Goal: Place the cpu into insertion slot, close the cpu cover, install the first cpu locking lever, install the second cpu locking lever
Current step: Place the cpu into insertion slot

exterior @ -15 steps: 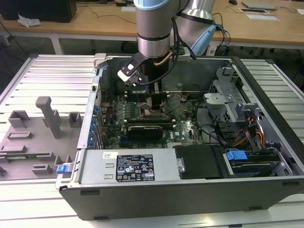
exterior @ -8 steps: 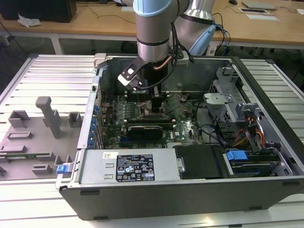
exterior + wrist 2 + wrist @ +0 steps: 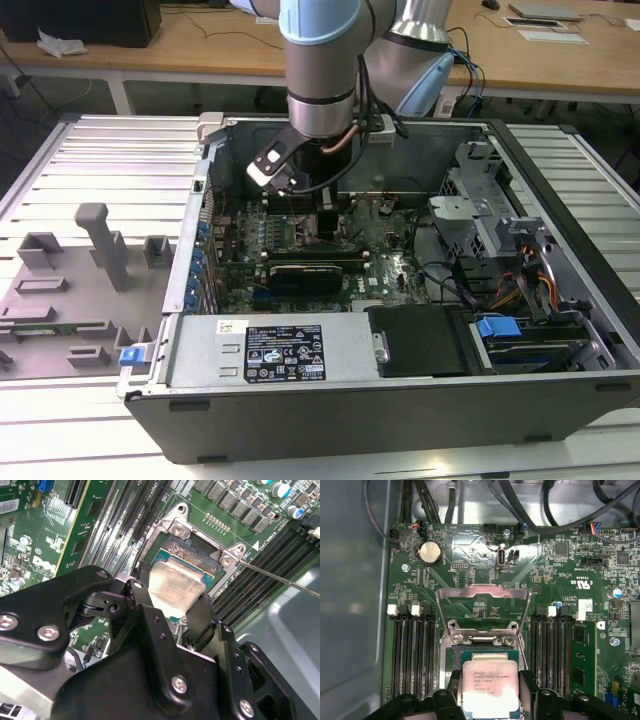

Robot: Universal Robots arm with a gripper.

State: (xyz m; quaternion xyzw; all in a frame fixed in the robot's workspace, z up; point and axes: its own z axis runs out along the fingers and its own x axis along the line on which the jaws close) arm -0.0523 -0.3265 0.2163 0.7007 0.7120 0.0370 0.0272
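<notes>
Hand [image 3: 490, 700] grasping cpu [image 3: 490, 682] over socket [image 3: 480, 639], perhaps seated; cpu cover [image 3: 482, 597] raised.

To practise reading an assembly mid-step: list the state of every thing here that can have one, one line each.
cpu: gripped at its sides, over the socket, not covered.
cpu cover: swung open, standing up.
locking lever: unlatched, angled away from the socket.
gripper: shut on the cpu.
computer case: side open.

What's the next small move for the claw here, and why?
Probably ease straight down a touch. The claw grips the cpu over the socket, the cpu cover stands open, and whether the chip is fully seated can't be told, so don't release yet.
</notes>
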